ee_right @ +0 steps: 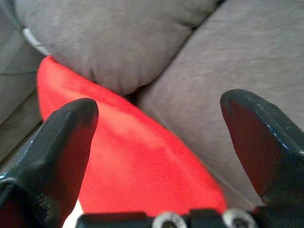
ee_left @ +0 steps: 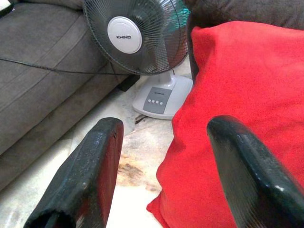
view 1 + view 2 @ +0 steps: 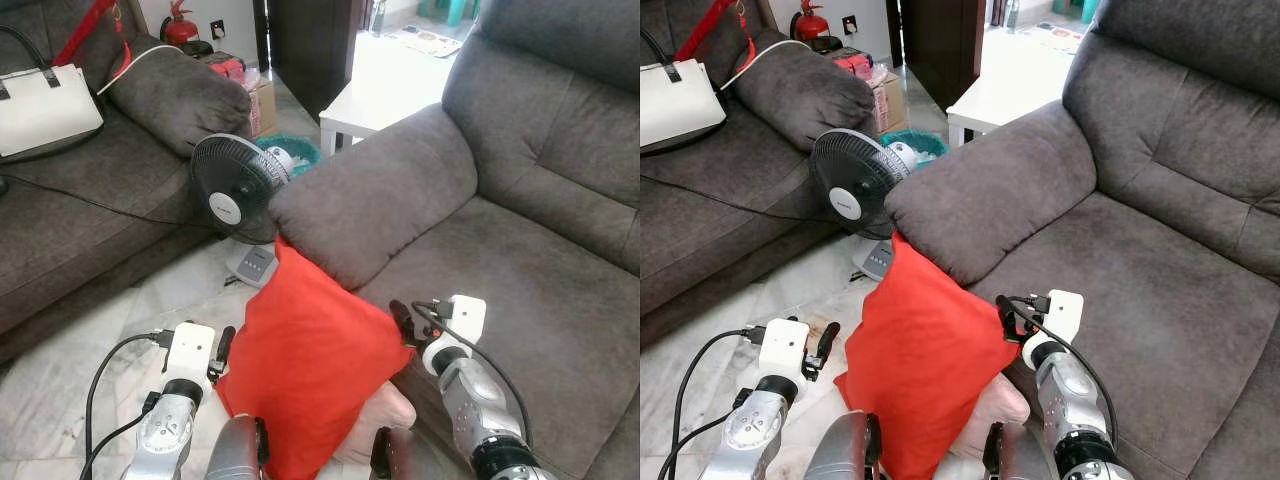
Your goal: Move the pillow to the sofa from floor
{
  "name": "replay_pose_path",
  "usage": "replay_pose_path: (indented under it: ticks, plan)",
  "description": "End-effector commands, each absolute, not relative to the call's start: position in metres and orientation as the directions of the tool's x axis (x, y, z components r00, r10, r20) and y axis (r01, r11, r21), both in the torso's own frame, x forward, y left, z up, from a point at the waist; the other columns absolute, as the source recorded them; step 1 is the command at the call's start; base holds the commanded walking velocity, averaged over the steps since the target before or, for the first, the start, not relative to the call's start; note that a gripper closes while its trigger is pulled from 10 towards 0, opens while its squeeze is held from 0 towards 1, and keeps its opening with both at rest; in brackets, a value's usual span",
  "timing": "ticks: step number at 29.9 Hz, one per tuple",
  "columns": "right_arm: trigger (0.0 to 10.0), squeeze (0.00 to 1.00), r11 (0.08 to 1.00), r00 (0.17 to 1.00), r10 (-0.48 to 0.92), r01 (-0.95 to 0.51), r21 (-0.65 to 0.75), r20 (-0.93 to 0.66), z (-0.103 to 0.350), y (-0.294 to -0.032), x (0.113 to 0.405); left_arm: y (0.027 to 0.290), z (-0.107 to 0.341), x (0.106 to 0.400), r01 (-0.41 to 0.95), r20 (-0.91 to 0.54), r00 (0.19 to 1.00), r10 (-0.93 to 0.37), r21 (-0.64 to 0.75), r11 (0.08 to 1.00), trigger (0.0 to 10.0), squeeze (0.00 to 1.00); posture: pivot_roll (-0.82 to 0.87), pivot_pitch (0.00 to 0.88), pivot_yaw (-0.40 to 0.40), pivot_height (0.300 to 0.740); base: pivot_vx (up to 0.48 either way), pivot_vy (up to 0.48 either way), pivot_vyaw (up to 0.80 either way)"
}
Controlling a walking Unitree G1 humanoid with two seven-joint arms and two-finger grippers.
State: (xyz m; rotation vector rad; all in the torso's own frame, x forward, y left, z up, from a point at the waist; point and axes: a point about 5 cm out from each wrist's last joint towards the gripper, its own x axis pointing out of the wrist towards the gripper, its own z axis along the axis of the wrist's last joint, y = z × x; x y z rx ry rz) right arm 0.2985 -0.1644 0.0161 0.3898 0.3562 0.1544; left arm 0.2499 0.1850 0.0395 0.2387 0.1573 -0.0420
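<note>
Pillow first: the bright red fabric pillow (image 3: 310, 370) stands on its lower corner on the pale marble floor (image 3: 60, 390), its upper corner tucked against the front of the grey fabric sofa's rounded armrest (image 3: 375, 200), so it is propped against the sofa and not yet on the seat (image 3: 530, 300). I read my two arms as bracketing it for a two-sided squeeze: the left gripper (image 3: 222, 352) sits just beside the pillow's left edge and the right gripper (image 3: 400, 318) at its right corner, next to the sofa's front edge. That placement makes sense to me, since a soft, wide cushion is easier to lift pressed between both arms than pinched by one. Both claws stand apart and clamp on nothing. From the head cameras I get the layout: the black-grilled standing fan (image 3: 238, 195) just behind the pillow near the armrest, a second grey sofa along the left with a white handbag (image 3: 45, 108) on it, and something pale pink (image 3: 385, 415) under the pillow's lower edge that I cannot identify. My left wrist camera adds what the head misses, the two black fingers (image 2: 88, 175) spread wide with the pillow's side by one of them and stained floor between. My right wrist camera shows its fingers (image 1: 57, 147) equally wide, the pillow's corner lying low between them by the seat's front edge.
</note>
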Motion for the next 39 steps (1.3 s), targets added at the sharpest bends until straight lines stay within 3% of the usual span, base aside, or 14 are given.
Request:
replay_pose_path:
  ticks: [1,12,13,14,15,25,39]
  plan:
    - [10.0,1.00,0.908,0.917,0.233,-0.086,0.410,-0.324,0.014,-0.165,0.298,0.187,0.033,0.245,0.058,-0.182,0.983,-0.015,0.234,0.971,10.0,0.00,0.17,0.079,-0.049,0.625,0.000,0.000,0.00]
    - [10.0,1.00,0.923,0.884,0.223,-0.056,0.381,-0.410,0.001,-0.165,0.294,0.181,0.038,0.249,0.072,-0.158,0.987,-0.037,0.221,0.973,10.0,0.00,0.17,0.088,-0.056,0.625,0.000,0.000,0.00]
    - [10.0,0.75,0.925,0.884,0.216,-0.050,0.376,-0.415,0.000,-0.165,0.294,0.180,0.039,0.249,0.072,-0.155,0.987,-0.038,0.221,0.973,10.0,0.00,0.18,0.090,-0.058,0.625,0.000,0.000,0.00]
    - [10.0,0.75,0.927,0.883,0.211,-0.046,0.372,-0.418,0.000,-0.166,0.294,0.180,0.039,0.249,0.072,-0.153,0.987,-0.039,0.220,0.973,10.0,0.00,0.18,0.090,-0.058,0.625,0.000,0.000,0.00]
    - [10.0,0.00,0.926,0.884,0.206,-0.038,0.375,-0.419,-0.001,-0.165,0.294,0.179,0.039,0.249,0.072,-0.149,0.988,-0.039,0.220,0.973,10.0,0.00,0.18,0.093,-0.061,0.625,0.000,0.000,0.00]
    - [10.0,0.00,0.885,0.860,0.245,-0.010,0.465,-0.447,-0.008,-0.155,0.291,0.175,0.045,0.249,0.064,-0.124,0.991,-0.038,0.207,0.976,10.0,0.00,0.21,0.110,-0.081,0.625,0.000,0.000,0.00]
    - [10.0,0.00,0.897,0.838,0.222,0.026,0.442,-0.499,-0.019,-0.161,0.279,0.173,0.072,0.259,0.059,-0.036,0.998,-0.052,0.206,0.977,10.0,0.00,0.26,0.133,-0.094,0.625,0.000,0.000,0.00]
